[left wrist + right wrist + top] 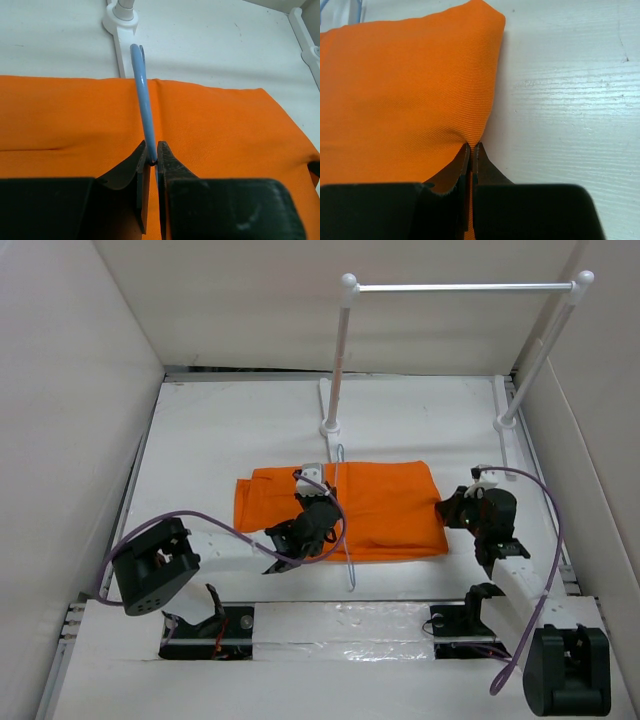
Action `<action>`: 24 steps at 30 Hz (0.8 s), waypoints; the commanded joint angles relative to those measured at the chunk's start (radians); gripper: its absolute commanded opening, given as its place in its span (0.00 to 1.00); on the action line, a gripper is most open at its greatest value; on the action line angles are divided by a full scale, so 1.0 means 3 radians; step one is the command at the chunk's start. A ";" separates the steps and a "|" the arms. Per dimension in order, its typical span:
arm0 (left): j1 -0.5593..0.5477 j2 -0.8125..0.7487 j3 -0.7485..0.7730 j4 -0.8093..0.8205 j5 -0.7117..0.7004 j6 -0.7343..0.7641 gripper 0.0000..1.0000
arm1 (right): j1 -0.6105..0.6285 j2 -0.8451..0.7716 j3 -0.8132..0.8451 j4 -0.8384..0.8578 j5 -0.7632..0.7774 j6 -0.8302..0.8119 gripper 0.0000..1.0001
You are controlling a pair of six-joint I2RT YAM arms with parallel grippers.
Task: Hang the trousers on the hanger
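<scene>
The orange trousers (pixel 385 508) lie folded flat in the middle of the table. The thin pale blue hanger (pixel 345 530) is held up edge-on over them, one rounded end toward the rack. My left gripper (pixel 318 508) is shut on the hanger's thin bar (pixel 145 107) over the trousers (pixel 225 130). My right gripper (pixel 445 512) is shut on the right edge of the trousers (pixel 410 90), pinching a fold of cloth between its fingertips (pixel 471 148).
A white two-post rack with a silver crossbar (pixel 460 286) stands at the back; its left base (pixel 329 425) is just beyond the trousers and also shows in the left wrist view (pixel 120 20). White walls enclose the table on both sides.
</scene>
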 commanded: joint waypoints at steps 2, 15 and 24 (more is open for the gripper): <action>0.0018 -0.0244 -0.0057 -0.0228 0.0042 0.0333 0.00 | -0.0090 0.0032 0.0102 0.0344 -0.0058 -0.0090 0.00; 0.0018 -0.0194 0.0271 -0.0417 0.0226 0.0313 0.00 | -0.0121 0.0190 0.0102 0.0360 -0.0134 -0.0131 0.00; -0.0130 -0.0607 0.0653 -0.0841 0.0068 0.0206 0.00 | -0.0009 -0.0259 0.0439 -0.0182 -0.0441 -0.0279 0.63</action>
